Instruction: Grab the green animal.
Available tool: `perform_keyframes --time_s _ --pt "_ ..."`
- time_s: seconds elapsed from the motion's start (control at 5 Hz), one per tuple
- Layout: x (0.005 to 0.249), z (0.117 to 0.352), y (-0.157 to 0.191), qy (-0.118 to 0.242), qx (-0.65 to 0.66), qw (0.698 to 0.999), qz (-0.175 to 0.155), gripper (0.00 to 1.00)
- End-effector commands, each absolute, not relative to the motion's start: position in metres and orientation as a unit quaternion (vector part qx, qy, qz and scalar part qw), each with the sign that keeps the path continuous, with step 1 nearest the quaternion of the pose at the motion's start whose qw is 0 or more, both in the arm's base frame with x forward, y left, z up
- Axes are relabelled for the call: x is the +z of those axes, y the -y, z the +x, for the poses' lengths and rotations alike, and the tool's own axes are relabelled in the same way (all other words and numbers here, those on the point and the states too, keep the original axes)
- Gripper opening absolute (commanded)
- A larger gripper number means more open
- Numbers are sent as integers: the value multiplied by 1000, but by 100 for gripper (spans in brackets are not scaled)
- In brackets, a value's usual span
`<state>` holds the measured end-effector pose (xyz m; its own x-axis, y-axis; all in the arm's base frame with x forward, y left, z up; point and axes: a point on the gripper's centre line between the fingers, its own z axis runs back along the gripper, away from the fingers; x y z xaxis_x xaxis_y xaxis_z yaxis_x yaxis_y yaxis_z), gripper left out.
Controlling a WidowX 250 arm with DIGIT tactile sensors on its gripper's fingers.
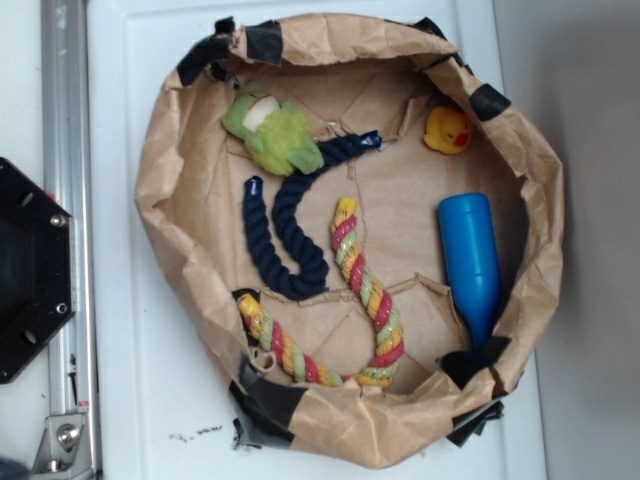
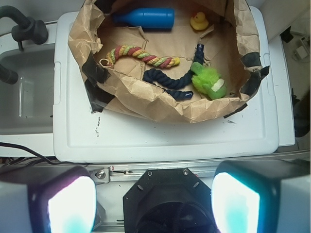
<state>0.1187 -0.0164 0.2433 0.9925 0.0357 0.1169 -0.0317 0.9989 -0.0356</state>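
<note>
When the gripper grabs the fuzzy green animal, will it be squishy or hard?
Probably squishy: the green animal looks fuzzy and plush, so it should squash and feel light. It likely won't roll, lying slumped on the paper. One end touches the dark blue rope, which might get nudged.

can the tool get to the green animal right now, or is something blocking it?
Probably yes. The green animal lies uncovered in the paper bin, open from above. The navy rope touches its side and the bin wall is near, so a clean grasp may be tight. The tool is open, well back from it.
</note>
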Motion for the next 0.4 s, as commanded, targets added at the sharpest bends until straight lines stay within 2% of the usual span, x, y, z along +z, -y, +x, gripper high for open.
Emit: perform_keyframes --time_s 0.0,0.2 --pt "243 119 16 59 17 998 -17 100" --pt "227 166 -9 102 -102 989 31 100"
